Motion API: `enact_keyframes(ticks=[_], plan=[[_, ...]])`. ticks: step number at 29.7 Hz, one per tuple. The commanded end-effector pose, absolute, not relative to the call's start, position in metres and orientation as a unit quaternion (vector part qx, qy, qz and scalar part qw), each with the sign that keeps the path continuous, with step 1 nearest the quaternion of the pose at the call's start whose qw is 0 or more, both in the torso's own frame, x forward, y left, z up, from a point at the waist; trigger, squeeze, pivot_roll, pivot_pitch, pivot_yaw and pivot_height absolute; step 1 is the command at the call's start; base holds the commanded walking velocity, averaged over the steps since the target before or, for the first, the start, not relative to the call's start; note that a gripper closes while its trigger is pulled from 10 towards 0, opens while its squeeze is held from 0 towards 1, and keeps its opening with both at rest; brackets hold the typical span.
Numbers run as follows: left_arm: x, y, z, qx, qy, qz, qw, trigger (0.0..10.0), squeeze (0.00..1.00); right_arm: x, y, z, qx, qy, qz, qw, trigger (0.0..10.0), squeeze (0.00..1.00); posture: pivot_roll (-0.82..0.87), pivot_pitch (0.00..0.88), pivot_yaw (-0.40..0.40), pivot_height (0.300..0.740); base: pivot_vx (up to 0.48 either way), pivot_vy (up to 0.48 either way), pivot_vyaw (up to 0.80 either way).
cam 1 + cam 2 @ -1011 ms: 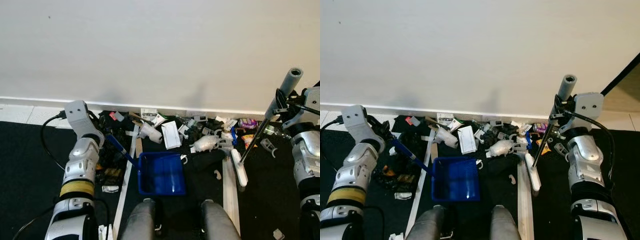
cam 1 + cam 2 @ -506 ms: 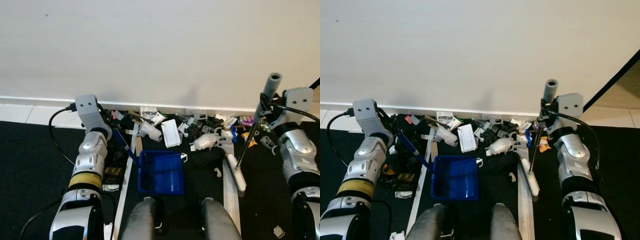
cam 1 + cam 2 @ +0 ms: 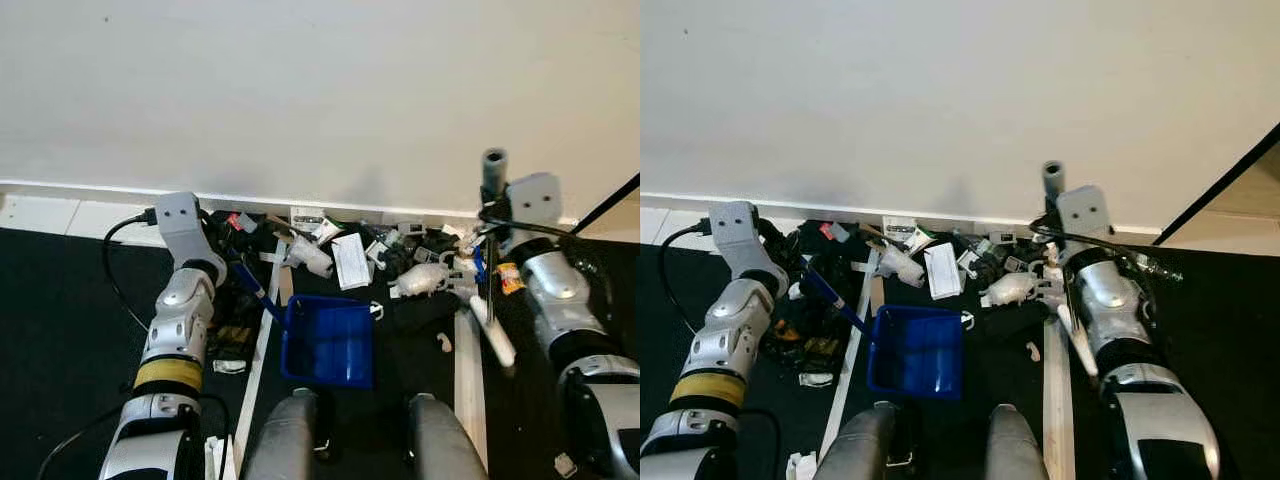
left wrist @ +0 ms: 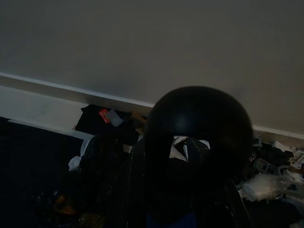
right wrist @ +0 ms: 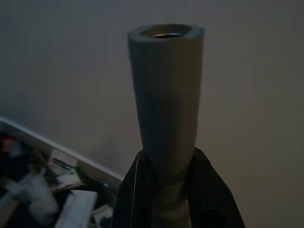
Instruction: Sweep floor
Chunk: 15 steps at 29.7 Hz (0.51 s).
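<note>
Swinging inward, right gripper [image 5: 176, 190] brings its clamped broom [image 3: 492, 250] upright by the wall litter [image 3: 380, 255], while left gripper [image 3: 232, 262] clutches the blue dustpan [image 3: 327, 340] on the floor.

Dark rounded knob [image 4: 198, 124] before litter [image 4: 114, 124]

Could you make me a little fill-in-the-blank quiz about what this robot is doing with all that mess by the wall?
1. The dustpan on the floor is ____ in colour.
2. The right gripper is closed around the grey handle of the ____.
3. The litter lies along the foot of the white ____.
4. The dustpan's handle is held by the robot's ____ gripper.

Missing words: blue; broom; wall; left
</note>
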<state>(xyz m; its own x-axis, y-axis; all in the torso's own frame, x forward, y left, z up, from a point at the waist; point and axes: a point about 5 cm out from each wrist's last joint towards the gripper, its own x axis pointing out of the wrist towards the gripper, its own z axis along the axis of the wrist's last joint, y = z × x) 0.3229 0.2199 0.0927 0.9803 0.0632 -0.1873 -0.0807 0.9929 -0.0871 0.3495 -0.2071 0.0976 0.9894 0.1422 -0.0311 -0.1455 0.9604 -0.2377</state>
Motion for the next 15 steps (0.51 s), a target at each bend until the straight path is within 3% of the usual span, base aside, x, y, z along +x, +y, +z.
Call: enact_keyframes(ticks=[1,10,15], plan=[[0.317,0.221,0.087,-0.045,0.108,0.033,0.993,10.0,0.0,0.348,-0.195,0.093,-0.107,-0.001,0.078,0.991,10.0,0.0,0.06,0.255,0.089,0.74,0.0,0.0,0.0],[0.314,0.222,0.091,-0.047,0.105,0.024,0.993,10.0,0.0,0.346,-0.173,0.079,-0.004,0.02,0.087,0.996,10.0,0.0,0.08,0.252,0.098,0.74,0.0,0.0,0.0],[0.311,0.217,0.093,-0.039,0.11,0.007,0.993,10.0,0.0,0.341,-0.143,0.068,0.084,0.049,0.167,0.981,10.0,0.0,0.1,0.242,0.105,0.74,0.0,0.0,0.0]])
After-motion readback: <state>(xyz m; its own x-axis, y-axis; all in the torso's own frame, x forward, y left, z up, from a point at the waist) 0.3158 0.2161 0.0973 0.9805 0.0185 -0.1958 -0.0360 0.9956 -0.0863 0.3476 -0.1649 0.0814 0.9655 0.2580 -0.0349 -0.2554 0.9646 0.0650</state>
